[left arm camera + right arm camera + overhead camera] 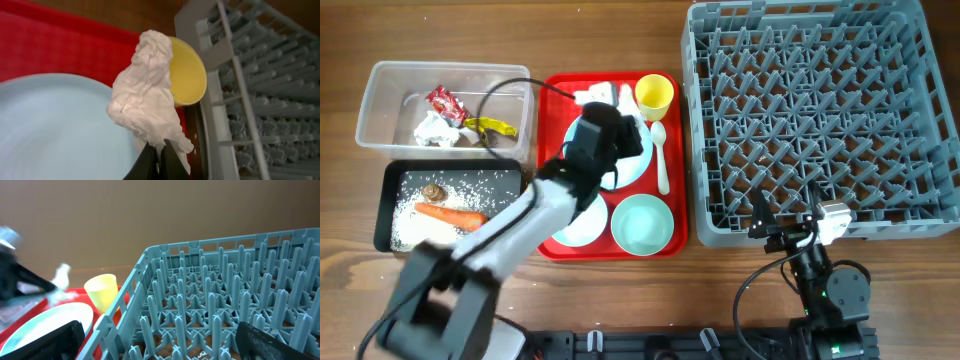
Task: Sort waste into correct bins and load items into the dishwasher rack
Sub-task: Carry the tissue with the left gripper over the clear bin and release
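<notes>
L gripper (161, 152) clamped on one thin end of crumpled white paper (147, 95), over red tray (45, 45) btw blue plate (50, 125) & yellow cup (187, 75). Risk: small pinch, wad could slip out en route to clear tub (445, 66), or snag cup & tip it. R gripper (788, 222) jaws apart, by rack (820, 100) front edge.

Left arm (510, 225) stretched forward, left pincer (159, 151) pinched tight; right arm (830, 290) folded low, right pincer (160, 347) spread wide.
</notes>
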You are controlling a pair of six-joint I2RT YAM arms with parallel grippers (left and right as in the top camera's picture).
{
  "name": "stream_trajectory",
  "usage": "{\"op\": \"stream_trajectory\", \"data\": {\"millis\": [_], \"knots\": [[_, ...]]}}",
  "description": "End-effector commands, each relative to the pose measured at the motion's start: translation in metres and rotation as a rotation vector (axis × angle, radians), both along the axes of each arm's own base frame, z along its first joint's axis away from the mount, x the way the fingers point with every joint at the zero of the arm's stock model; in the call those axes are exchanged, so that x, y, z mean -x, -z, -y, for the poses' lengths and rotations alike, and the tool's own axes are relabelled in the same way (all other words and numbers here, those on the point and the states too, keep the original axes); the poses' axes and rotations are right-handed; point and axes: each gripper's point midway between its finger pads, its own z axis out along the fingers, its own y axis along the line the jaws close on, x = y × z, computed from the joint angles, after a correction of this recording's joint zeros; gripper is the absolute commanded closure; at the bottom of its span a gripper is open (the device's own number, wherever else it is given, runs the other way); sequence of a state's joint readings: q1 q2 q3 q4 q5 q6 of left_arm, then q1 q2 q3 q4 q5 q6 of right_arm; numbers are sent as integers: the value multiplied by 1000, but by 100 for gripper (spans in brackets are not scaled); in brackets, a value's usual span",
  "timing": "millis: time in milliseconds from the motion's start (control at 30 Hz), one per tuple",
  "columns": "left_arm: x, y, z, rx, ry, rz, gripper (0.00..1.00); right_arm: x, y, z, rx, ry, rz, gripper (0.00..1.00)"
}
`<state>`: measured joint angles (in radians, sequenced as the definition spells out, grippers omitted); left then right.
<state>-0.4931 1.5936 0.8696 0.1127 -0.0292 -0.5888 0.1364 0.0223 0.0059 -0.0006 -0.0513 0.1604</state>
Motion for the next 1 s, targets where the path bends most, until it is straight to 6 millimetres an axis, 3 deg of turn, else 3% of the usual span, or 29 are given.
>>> {"op": "stream_trajectory", "data": {"millis": [0, 67, 200, 300, 433, 567, 667, 800, 967], "knots": [[-6, -55, -43, -54, -113, 138, 96, 0, 0, 1, 2, 5, 2, 0], [-7, -71, -65, -79, -163, 171, 96, 0, 0, 1, 2, 5, 2, 0], [-10, -92, -134, -119, -316, 198, 96, 0, 0, 1, 2, 5, 2, 0], [-13, -92, -170, -113, -385, 181, 96, 0, 0, 1, 2, 5, 2, 0], [-17, -86, -243, -118, -547, 159, 96, 0, 0, 1, 2, 5, 2, 0], [-13, -76, -292, -132, -663, 131, 96, 0, 0, 1, 2, 5, 2, 0], [-18, -63, -320, -133, -726, 120, 96, 0, 0, 1, 2, 5, 2, 0], [-39, -37, -342, -131, -762, 137, 96, 0, 0, 1, 2, 5, 2, 0], [-60, 3, -352, -132, -771, 131, 94, 0, 0, 1, 2, 5, 2, 0]]}}
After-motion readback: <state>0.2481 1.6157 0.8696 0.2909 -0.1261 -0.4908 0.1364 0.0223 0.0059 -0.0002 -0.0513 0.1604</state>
